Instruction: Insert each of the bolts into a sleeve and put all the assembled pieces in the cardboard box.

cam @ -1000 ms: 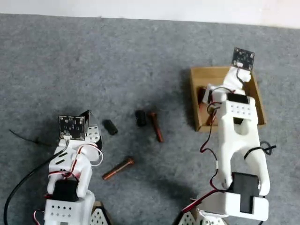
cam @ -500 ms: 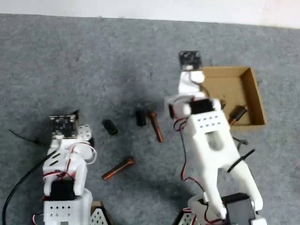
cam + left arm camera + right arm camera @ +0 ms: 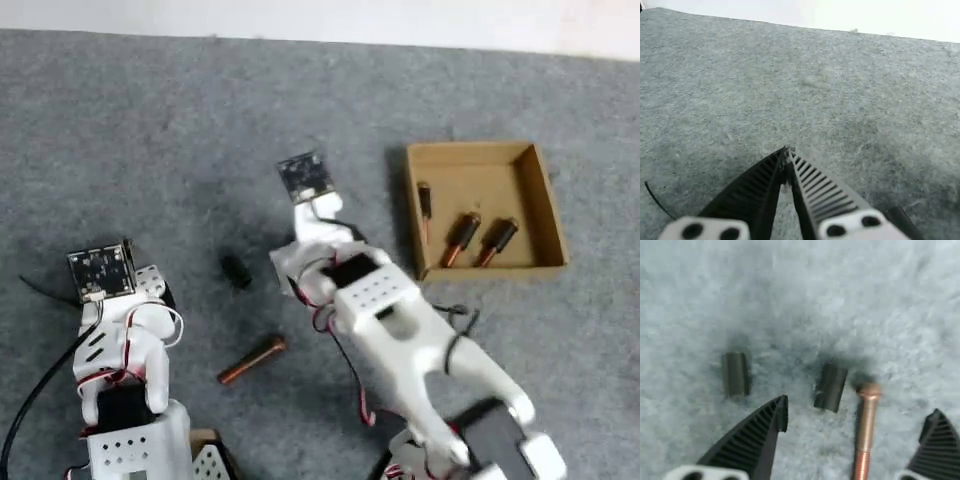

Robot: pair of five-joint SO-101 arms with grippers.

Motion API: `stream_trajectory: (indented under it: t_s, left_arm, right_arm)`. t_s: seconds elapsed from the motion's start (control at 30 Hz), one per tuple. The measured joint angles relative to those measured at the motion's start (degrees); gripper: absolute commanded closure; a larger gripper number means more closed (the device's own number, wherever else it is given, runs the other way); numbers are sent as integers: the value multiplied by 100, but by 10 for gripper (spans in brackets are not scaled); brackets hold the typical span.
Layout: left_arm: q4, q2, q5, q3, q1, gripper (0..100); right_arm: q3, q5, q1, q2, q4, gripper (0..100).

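Robotics test bench, lab or hobby sort. Grey felt mat (image 3: 150, 120) over the table, plain white wall (image 3: 300, 15) behind. Two white plastic arms (image 3: 125, 400), loose red wiring (image 3: 352, 372), bare camera boards (image 3: 100, 272).

I have the right jaws spread wide over the counter (image 3: 150, 120). Between them lie a sleeve (image 3: 830, 386) and a bolt (image 3: 866, 425) just beside it, with only a narrow gap between the two. A second sleeve (image 3: 735, 374) lies outside one jaw, with open felt all round it. The left jaws are closed over bare counter. Another bolt (image 3: 252, 360) lies between the arms, unobstructed. In the box (image 3: 480, 155), three pieces (image 3: 462, 232) crowd the near side and the far half is free.
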Motion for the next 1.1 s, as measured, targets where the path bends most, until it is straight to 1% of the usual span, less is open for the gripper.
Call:
stream_trajectory:
  t_s: [0.2,0.37,0.5,0.57,0.73,0.83,1.1]
  left_arm:
    - [0,0,0,0,0,995]
    - [0,0,0,0,0,995]
    - [0,0,0,0,0,995]
    - [0,0,0,0,0,995]
    - [0,0,0,0,0,995]
    - [0,0,0,0,0,995]
    - [0,0,0,0,0,995]
  right_arm:
    - [-905,0,0,1407,9,676]
    - [-1380,0,0,1802,211,677]
    - [-1451,0,-18,2057,237,679]
    - [-1451,0,-18,2189,237,705]
    - [-1512,0,-9,2303,237,858]
    - [-1530,0,18,2295,237,916]
    - [-1556,0,18,2312,237,926]
